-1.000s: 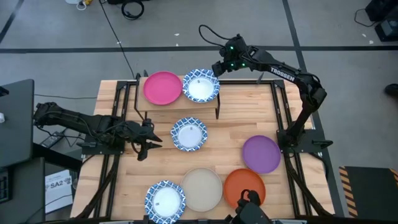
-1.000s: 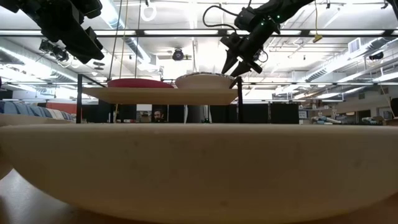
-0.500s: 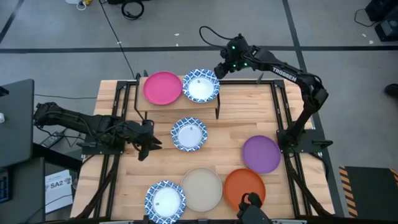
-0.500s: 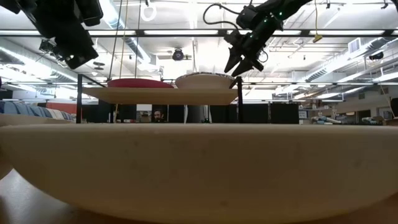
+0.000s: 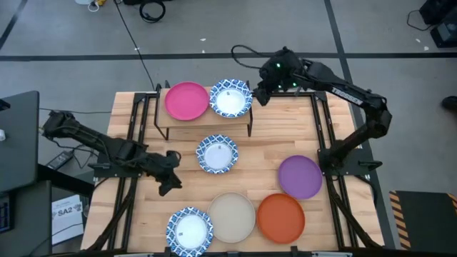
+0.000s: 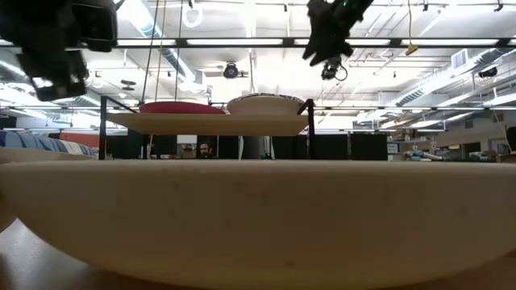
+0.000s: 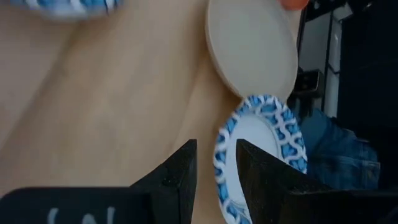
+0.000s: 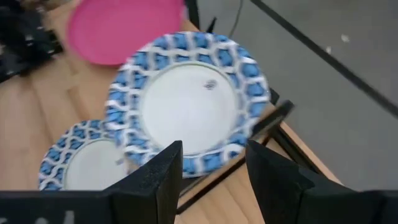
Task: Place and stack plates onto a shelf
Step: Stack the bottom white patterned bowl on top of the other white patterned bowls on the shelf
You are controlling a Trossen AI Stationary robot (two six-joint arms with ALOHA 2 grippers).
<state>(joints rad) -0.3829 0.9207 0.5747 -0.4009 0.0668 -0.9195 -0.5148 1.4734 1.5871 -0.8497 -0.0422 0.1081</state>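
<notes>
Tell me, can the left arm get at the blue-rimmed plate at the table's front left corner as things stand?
Probably yes. The left gripper hangs open and empty just behind that blue-rimmed plate, nothing lies between them, and only the beige plate crowds its right edge.

The shelf point(image 5: 171, 123) carries a pink plate point(image 5: 186, 101) beside a blue-rimmed plate point(image 5: 230, 98).

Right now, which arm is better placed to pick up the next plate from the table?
Probably the left: its end effector hangs open over the table near the front blue-rimmed plate. The right end effector is open, up beside the shelf.
</notes>
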